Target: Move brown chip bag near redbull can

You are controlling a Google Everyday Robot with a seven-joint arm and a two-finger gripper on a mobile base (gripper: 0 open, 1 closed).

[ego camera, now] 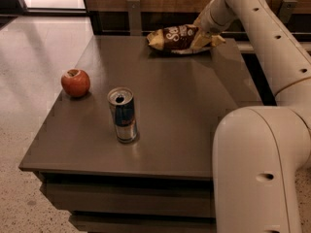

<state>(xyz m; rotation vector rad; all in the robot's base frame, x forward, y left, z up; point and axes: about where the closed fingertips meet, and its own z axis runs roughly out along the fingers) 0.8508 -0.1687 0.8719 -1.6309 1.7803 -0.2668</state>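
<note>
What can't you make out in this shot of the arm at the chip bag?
Camera view only.
1. brown chip bag: right end covered by the gripper, which sits at the far edge of the table.
2. table: near right corner hidden behind the robot's white arm.
3. arm: upper part cut off by the top and right edges.

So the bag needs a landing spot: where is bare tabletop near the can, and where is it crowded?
Bare: the wide table stretch right of the redbull can, and the middle between the can and the brown chip bag. Tighter: left of the can, by the apple. Crowded: the far edge, where the tool is at the bag's right end.
</note>
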